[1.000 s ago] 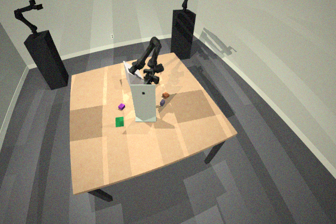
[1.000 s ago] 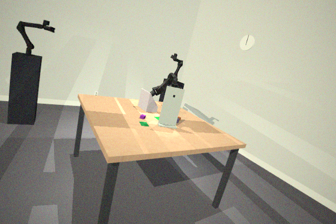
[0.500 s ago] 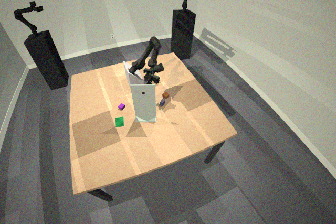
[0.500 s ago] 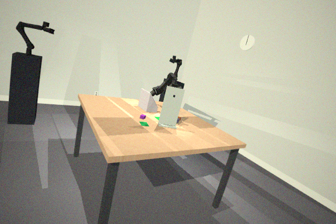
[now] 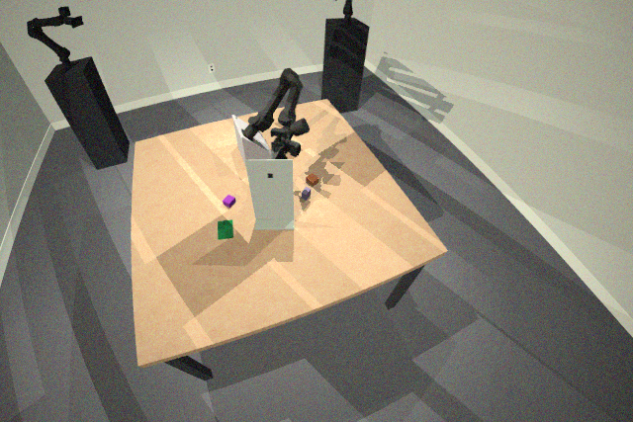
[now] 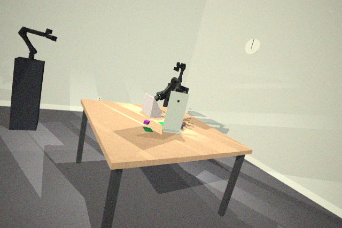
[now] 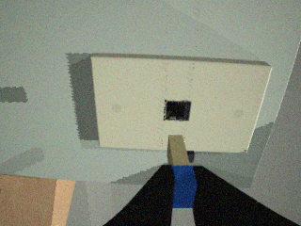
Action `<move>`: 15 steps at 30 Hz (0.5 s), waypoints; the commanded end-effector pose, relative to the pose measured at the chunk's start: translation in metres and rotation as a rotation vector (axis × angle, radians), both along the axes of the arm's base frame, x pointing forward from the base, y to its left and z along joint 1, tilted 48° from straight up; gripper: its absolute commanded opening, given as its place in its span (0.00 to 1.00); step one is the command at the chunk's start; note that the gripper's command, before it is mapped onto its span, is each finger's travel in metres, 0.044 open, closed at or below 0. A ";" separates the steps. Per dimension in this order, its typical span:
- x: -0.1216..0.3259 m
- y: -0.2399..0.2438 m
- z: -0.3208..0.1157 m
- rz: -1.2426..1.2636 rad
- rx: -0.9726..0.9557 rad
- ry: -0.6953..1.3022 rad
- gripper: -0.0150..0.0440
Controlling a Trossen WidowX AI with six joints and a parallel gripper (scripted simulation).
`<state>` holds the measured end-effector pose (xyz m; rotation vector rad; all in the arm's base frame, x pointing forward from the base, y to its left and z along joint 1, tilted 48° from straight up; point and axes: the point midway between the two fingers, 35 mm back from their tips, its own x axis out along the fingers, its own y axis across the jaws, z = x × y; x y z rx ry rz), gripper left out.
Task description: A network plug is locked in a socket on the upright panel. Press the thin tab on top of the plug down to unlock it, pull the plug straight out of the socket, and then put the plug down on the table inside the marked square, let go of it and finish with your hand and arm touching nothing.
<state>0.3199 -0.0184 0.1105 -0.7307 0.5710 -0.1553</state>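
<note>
The pincer (image 5: 279, 154) (image 7: 181, 175) is clenched on the blue plug (image 7: 184, 190), grasping it from both sides. Its pale nose (image 7: 177, 147) points ahead of the pincer, toward the wall plate (image 7: 132, 85) on the upright panel (image 5: 273, 198) (image 6: 175, 112) (image 7: 141, 28). The socket opening (image 7: 177, 110) shows dark and looks free, so I judge that the unlocking is done and the pull-out is in hand or just finished. The thin tab I cannot make out with certainty.

Next, the pincer should back straight away from the plate until the nose has good room, and only then turn and go down. A sideways move too soon could knock the nose on the plate.

A bright green patch (image 6: 161, 123) lies on the table (image 5: 357, 254) (image 6: 132, 150), partly behind the panel; a green square (image 5: 225, 229) (image 6: 147, 129) lies beyond the panel from the pincer. Which one is the marked square, I cannot tell.
</note>
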 end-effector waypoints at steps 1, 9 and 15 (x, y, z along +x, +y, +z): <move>-0.002 0.000 0.000 -0.006 0.002 0.000 0.25; -0.005 0.001 0.001 -0.006 0.002 0.000 0.25; -0.006 -0.010 0.011 -0.002 0.001 0.002 0.25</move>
